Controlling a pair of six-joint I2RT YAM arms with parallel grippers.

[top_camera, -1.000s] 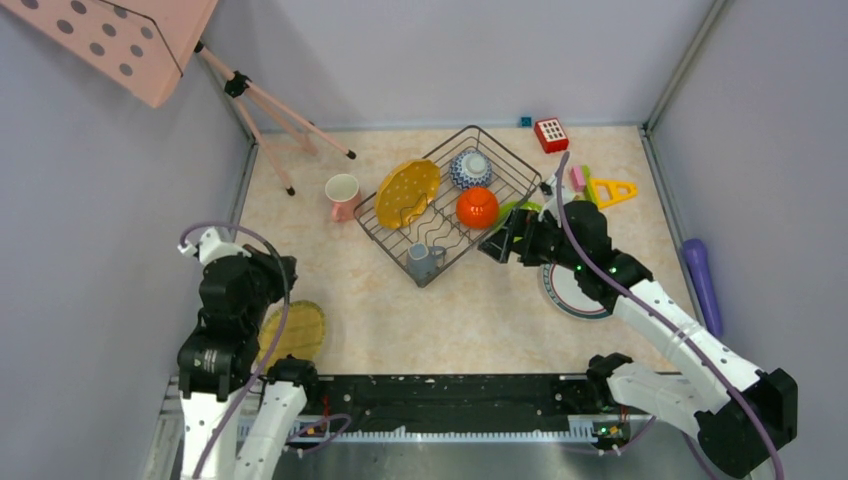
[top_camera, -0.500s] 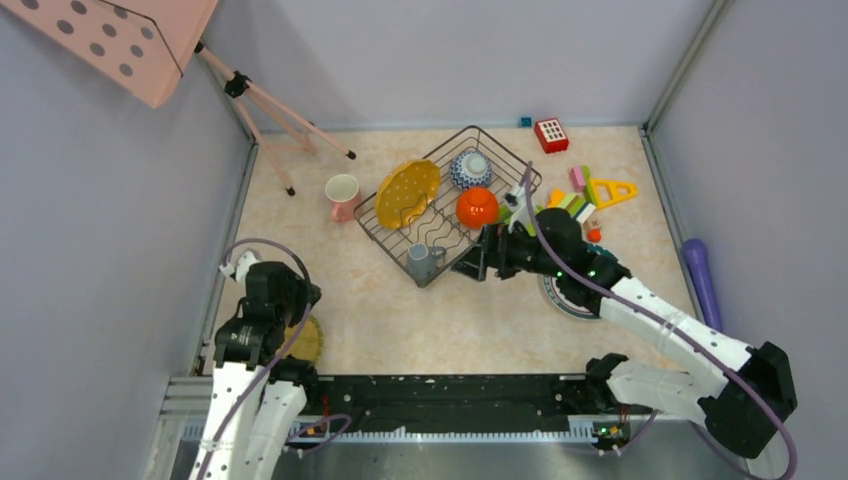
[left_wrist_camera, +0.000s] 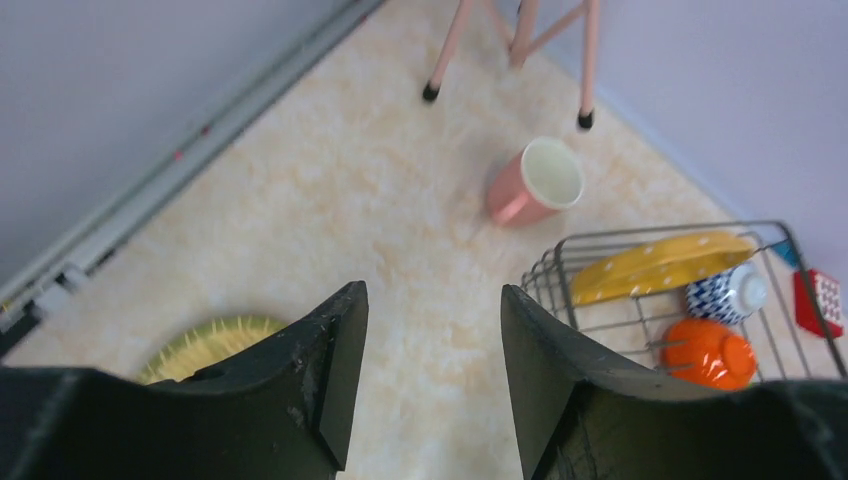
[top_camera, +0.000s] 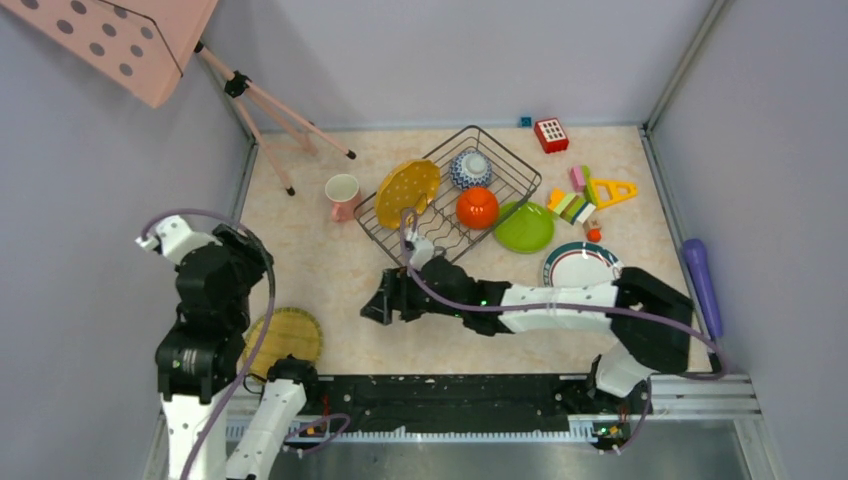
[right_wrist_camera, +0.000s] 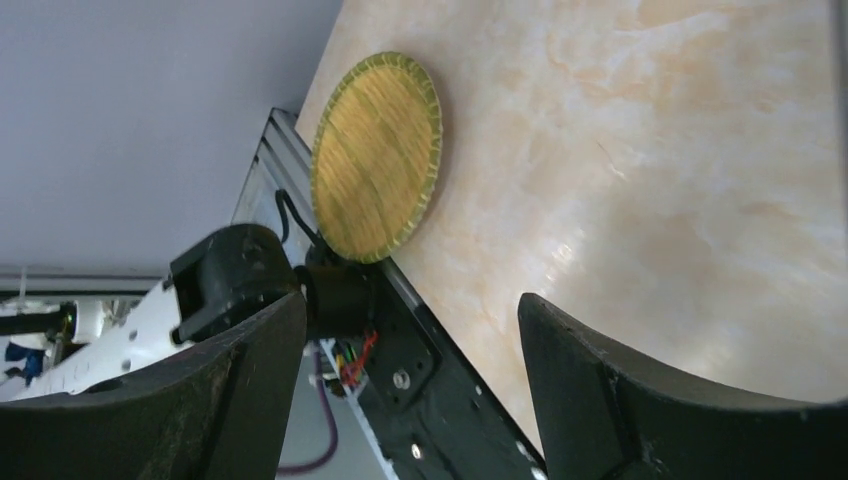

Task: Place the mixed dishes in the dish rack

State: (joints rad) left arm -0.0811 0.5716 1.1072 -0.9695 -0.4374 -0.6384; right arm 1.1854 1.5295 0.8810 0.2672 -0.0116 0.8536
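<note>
The dish rack (top_camera: 497, 160) stands at the back middle and holds a yellow scalloped plate (top_camera: 408, 190), a patterned bowl (top_camera: 470, 168) and an orange-red bowl (top_camera: 477, 207). A pink mug (top_camera: 342, 195) stands left of the rack. A lime green plate (top_camera: 524, 227) and a white green-rimmed plate (top_camera: 580, 265) lie to its right. Another yellow scalloped plate (top_camera: 288, 335) lies flat at the front left. My right gripper (top_camera: 375, 305) is open and empty, stretched low across the table, with that plate (right_wrist_camera: 377, 155) ahead of it. My left gripper (left_wrist_camera: 432, 290) is open and empty above the table, beside that plate (left_wrist_camera: 205, 343).
Coloured toy blocks (top_camera: 585, 195) and a red block (top_camera: 551, 133) lie at the back right. A purple cylinder (top_camera: 702, 280) rests by the right wall. A pink tripod (top_camera: 270, 115) stands at the back left. The black base rail (top_camera: 450, 395) runs along the front edge.
My right arm has swung from the rack's right side down to the front middle, uncovering the green and white plates. My left gripper has opened and drawn back off the yellow plate.
</note>
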